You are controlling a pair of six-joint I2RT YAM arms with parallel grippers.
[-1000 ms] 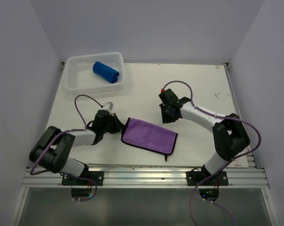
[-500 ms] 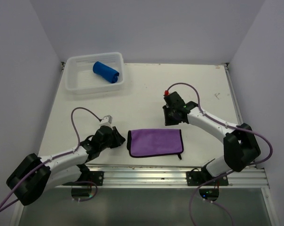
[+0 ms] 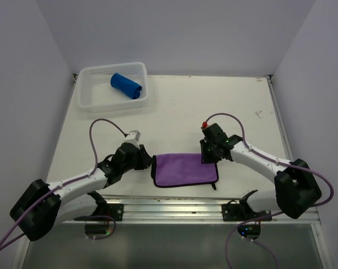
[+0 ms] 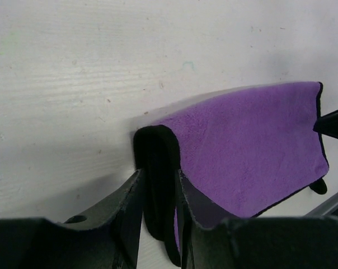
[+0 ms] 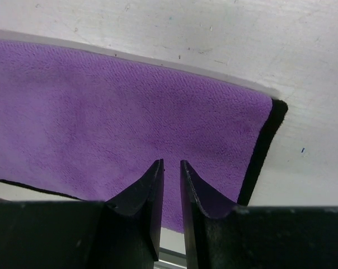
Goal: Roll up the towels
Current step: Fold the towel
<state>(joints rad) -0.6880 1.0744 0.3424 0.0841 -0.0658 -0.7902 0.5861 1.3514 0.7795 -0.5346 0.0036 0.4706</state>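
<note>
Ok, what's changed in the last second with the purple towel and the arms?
The purple towel slid toward the near edge and turned square to it. The left gripper seems to have let it go, drawn back, then returned, its fingers now straddling the dark left edge. The right gripper moved from beyond the towel to over its far right corner. The blue towel stayed rolled in the white basket.

no readable txt, no labels, no nos.
</note>
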